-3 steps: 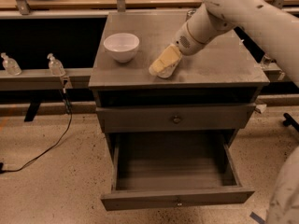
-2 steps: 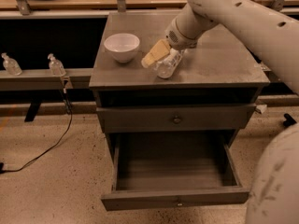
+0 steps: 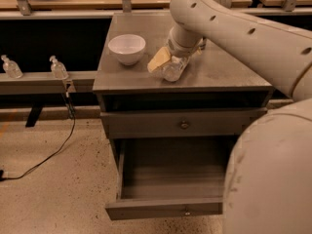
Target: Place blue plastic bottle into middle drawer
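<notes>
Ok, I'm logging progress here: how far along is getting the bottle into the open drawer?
Done: the drawer stands pulled open below. In hand: the gripper is down at the bottle on the cabinet top, beside the white bowl; a firm hold cannot be confirmed. Left: lift the bottle, carry it down over the drawer and set it inside.
</notes>
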`<state>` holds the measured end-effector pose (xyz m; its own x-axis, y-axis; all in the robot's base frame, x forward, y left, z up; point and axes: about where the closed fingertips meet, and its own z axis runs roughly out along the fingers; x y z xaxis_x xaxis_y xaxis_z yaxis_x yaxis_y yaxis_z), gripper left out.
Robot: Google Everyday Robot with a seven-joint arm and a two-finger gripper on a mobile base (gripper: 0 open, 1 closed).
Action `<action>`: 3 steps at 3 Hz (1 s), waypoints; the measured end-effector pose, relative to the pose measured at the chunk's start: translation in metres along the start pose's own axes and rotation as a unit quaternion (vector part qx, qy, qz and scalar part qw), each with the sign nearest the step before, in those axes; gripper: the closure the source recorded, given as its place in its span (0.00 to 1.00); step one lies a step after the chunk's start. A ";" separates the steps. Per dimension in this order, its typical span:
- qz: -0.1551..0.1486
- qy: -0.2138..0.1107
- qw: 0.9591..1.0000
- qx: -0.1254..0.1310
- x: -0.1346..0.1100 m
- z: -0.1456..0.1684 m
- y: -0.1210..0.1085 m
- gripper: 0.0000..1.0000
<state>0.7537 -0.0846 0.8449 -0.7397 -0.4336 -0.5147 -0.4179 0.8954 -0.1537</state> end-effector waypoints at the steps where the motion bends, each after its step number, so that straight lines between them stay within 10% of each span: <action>1: 0.051 0.018 0.998 0.018 0.012 0.010 -0.007 0.16; 3: 0.051 0.018 0.998 0.018 0.007 0.001 -0.009 0.70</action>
<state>0.7528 -0.0956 0.8416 -0.7962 -0.3421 -0.4990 -0.3206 0.9380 -0.1315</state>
